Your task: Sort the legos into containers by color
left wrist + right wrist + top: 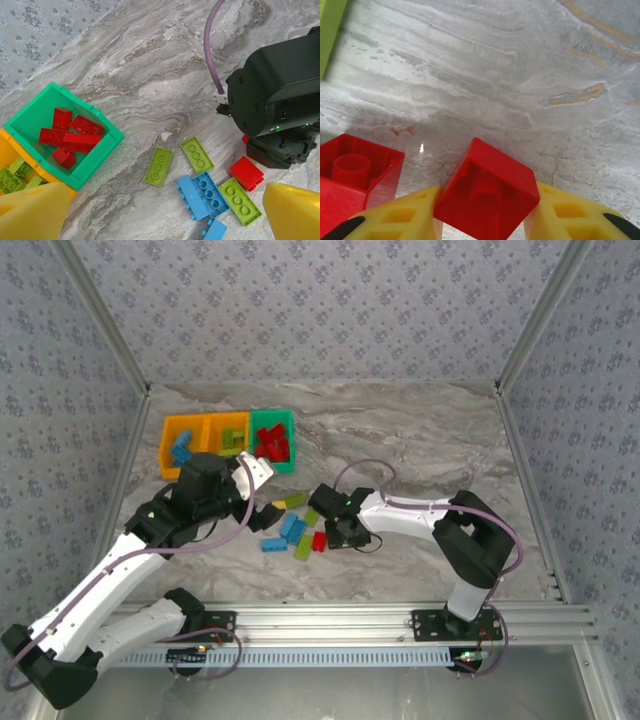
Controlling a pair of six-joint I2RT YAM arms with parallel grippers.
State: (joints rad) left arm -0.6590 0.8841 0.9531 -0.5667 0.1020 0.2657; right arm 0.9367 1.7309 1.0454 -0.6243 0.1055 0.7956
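Several loose legos lie mid-table: lime bricks (159, 166), three blue ones (202, 192) and a red brick (246, 172). My right gripper (485, 210) is low over the table and shut on a small red lego (487, 187), its hollow underside facing the camera; from above, that gripper (335, 530) sits at the pile's right edge. My left gripper (164, 212) hangs open above the pile with nothing between its yellow fingertips (32, 210). The containers stand in a row at the back left: a green one (272, 415) with red legos (75, 137) and two orange ones (168, 450).
Blue bricks (183, 448) lie in the left orange bin, lime ones (10, 177) in the middle orange bin (228, 419). Another red brick (355, 175) lies just left of the right fingers. Patterned walls enclose the table on three sides.
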